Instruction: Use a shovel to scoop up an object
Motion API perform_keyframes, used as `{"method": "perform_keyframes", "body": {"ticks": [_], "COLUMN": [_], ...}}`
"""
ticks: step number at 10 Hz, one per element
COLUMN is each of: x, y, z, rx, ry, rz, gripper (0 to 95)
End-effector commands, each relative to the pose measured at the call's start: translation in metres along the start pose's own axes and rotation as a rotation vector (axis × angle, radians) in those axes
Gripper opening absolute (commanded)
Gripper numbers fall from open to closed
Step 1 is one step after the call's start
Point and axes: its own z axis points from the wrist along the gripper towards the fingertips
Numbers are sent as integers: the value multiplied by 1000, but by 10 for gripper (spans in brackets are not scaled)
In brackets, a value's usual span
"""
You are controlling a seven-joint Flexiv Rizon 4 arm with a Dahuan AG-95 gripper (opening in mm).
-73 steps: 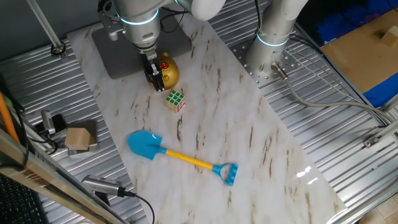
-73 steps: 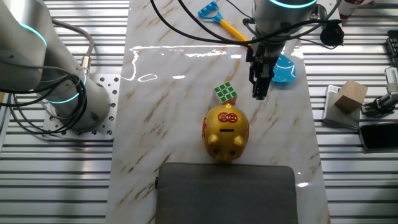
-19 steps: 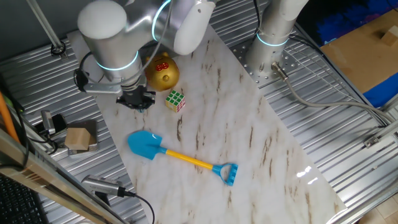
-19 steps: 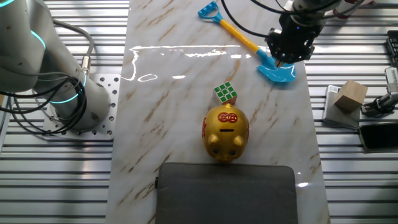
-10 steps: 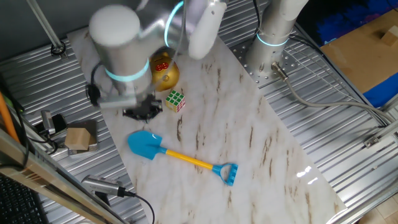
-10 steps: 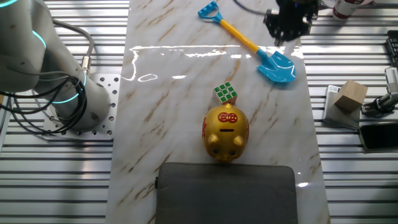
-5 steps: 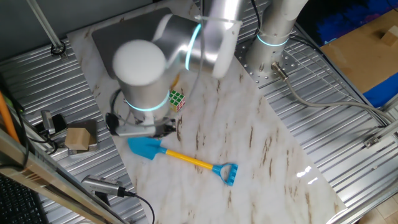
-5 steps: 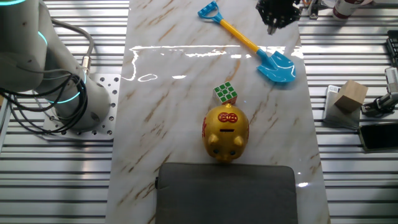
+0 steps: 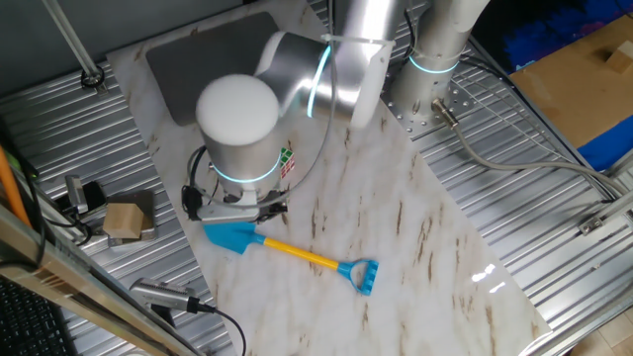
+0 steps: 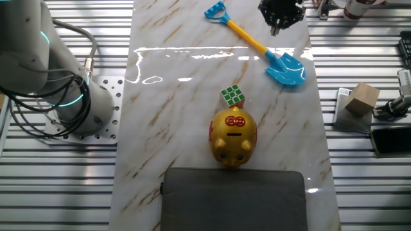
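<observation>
The fingers (image 10: 275, 27), spread unclear, hover above the shovel (image 10: 262, 47) lying near the marble slab's (image 10: 180, 96) edge.

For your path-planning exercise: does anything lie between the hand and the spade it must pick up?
Nothing visible does. The hand hovers beside the spade's yellow shaft, with only bare marble between them. The puzzle cube and the gold pig sit farther off.

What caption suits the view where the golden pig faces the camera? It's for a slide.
Gripper hovers above the shovel, not yet grasping; puzzle cube sits beside the golden pig.
</observation>
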Motion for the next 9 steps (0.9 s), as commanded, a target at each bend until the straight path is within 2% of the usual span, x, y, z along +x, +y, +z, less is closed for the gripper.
{"method": "perform_keyframes", "body": {"ticks": [1,2,6,7,8,9], "x": [-2,-2,-2,-6,-13,-19], "y": [-2,-2,-2,3,13,22], "z": [1,1,1,3,7,10], "rx": [-14,-20,-15,-14,-10,-3], "ry": [-48,-69,-68,-71,-74,-73], "rz": [-121,-178,-291,-309,-311,-307], "gripper": [0,0,0,0,190,190]}}
